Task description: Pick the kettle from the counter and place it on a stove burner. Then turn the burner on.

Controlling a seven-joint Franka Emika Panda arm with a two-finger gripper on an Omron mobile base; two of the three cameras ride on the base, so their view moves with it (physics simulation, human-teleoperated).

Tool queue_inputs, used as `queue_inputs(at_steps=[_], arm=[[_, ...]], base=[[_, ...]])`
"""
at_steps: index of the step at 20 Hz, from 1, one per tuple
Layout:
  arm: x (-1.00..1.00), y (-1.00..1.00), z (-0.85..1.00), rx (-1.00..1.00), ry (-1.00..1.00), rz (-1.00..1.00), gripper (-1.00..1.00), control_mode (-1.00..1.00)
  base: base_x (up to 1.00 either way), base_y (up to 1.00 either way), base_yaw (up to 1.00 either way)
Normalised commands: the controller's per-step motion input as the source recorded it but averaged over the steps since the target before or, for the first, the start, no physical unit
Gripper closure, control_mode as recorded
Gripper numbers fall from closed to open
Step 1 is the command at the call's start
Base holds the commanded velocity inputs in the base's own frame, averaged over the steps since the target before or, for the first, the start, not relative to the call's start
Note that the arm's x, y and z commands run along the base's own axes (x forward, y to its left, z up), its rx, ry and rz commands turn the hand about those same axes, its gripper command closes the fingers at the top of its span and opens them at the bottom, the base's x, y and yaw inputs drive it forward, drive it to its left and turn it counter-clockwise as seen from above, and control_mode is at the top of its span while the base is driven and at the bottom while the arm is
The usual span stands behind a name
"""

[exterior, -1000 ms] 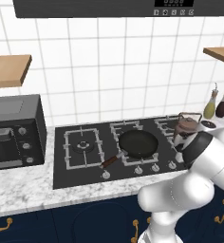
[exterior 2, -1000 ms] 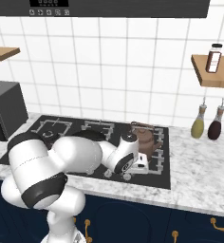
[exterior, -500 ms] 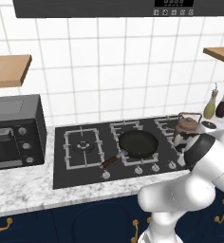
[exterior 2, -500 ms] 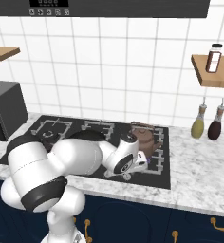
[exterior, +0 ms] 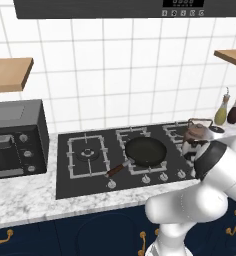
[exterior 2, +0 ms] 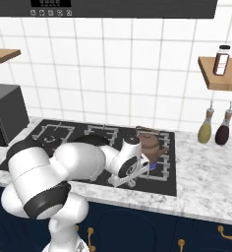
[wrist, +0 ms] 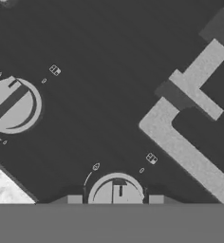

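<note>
The small copper kettle (exterior: 196, 134) (exterior 2: 150, 142) stands upright on the stove's right rear burner grate (exterior 2: 163, 147), apart from the gripper. My gripper (exterior 2: 123, 181) (wrist: 115, 199) is low at the cooktop's front right edge, pointing down at a silver knob (wrist: 116, 191). In the hand view that knob sits between the two finger tips with a narrow gap on each side, so the jaws stand open around it. A second knob (wrist: 12, 104) lies to its left. The speckled counter (exterior: 25, 200) (exterior 2: 206, 172) runs on both sides of the stove.
A black frying pan (exterior: 146, 151) (exterior 2: 91, 141) sits on the middle burner, handle toward the front. Two slim bottles (exterior: 227, 111) (exterior 2: 214, 130) stand against the wall on the right. A toaster oven (exterior: 15, 137) stands on the left, and a wooden shelf (exterior 2: 218, 74) hangs above right.
The hand has edged slightly along the stove's front right edge. The kettle and the pan have not moved.
</note>
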Motion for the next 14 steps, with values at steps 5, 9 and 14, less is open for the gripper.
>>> queue_inputs(at_steps=[5, 9, 14], arm=[[-0.06, 0.09, 0.06, -0.14, -0.02, 0.36, 1.0, -1.0], [-0.1, 0.1, 0.1, -0.14, -0.04, 0.36, 1.0, -1.0], [-0.15, 0.13, 0.17, -0.12, -0.14, 0.27, 1.0, -1.0]], base=[[0.0, 0.0, 0.0], [0.0, 0.0, 0.0], [0.0, 0.0, 0.0]])
